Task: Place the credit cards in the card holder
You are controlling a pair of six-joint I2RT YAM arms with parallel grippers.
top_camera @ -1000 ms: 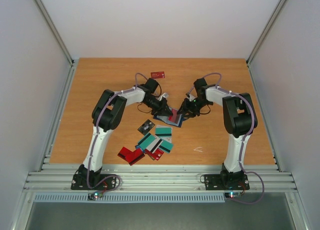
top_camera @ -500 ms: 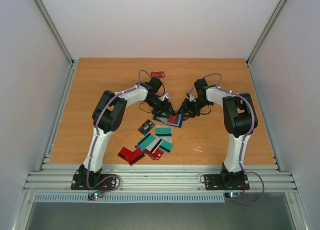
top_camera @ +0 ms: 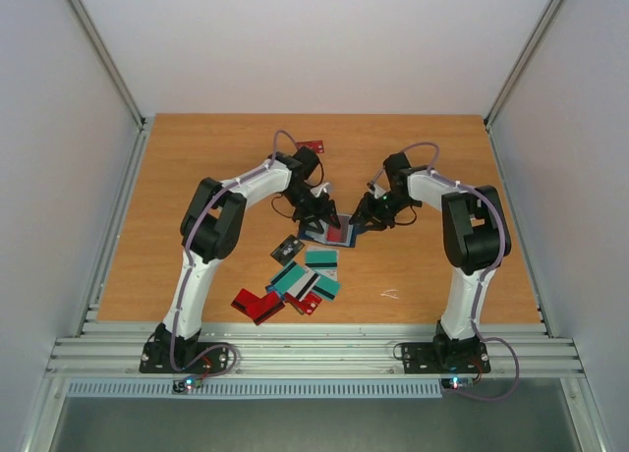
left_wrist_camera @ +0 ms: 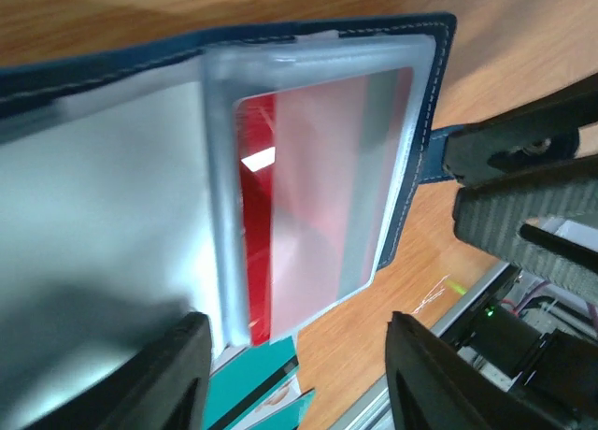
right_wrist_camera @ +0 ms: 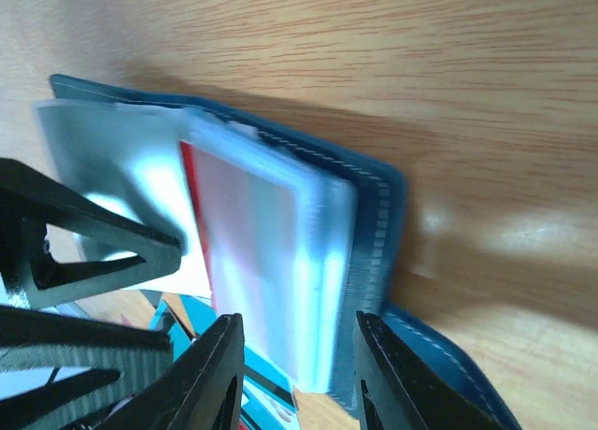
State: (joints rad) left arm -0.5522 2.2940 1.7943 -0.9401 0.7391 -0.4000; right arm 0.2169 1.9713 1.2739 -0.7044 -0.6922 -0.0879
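Left hand [left_wrist_camera: 297, 379] wider now; red card [left_wrist_camera: 308, 196] seemingly lengthwise along card holder [left_wrist_camera: 425, 37].

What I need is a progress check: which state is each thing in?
card holder: open, lying on the table.
red card: inside a clear sleeve.
loose cards: on the table, outside the holder.
left gripper: open, over the holder.
right gripper: part open, at the holder's edge.
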